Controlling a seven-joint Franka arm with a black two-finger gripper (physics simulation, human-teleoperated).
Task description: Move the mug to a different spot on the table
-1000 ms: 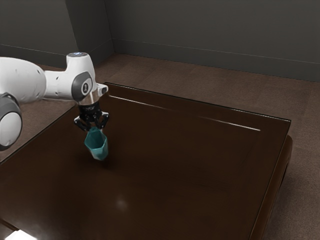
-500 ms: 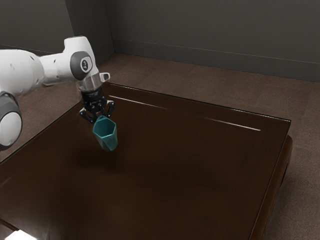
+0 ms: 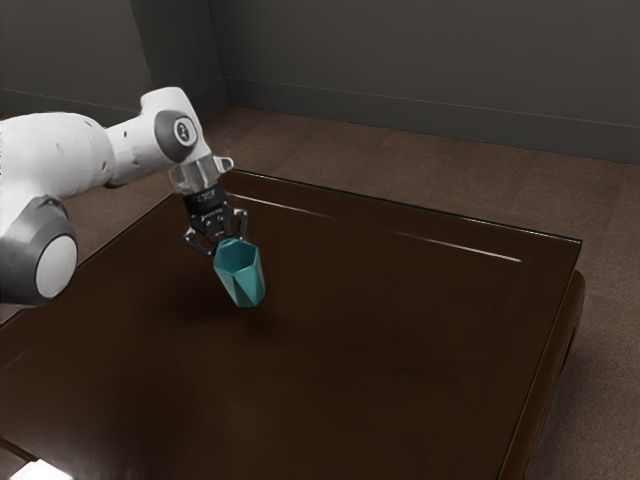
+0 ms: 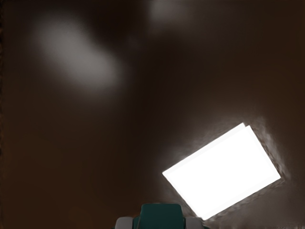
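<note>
A teal faceted mug (image 3: 241, 274) hangs tilted in the air above the dark wooden table (image 3: 400, 340), in the exterior view's left half. My black gripper (image 3: 226, 240) is shut on the mug's rim from above, its fingers slanting down toward the exterior view's right. In the wrist view a teal piece of the mug (image 4: 161, 216) shows just under my hand, with the glossy table top (image 4: 71, 143) behind it.
The table has a raised rim (image 3: 460, 245) along its far side and a drop at its right edge (image 3: 555, 340). Brown carpet floor (image 3: 480, 180) surrounds it. A bright rectangular light reflection (image 4: 223, 170) lies on the table top near the mug.
My arm has carried the mug toward the exterior view's right and slightly up over the last second. The mug stayed gripped and tilted more.
</note>
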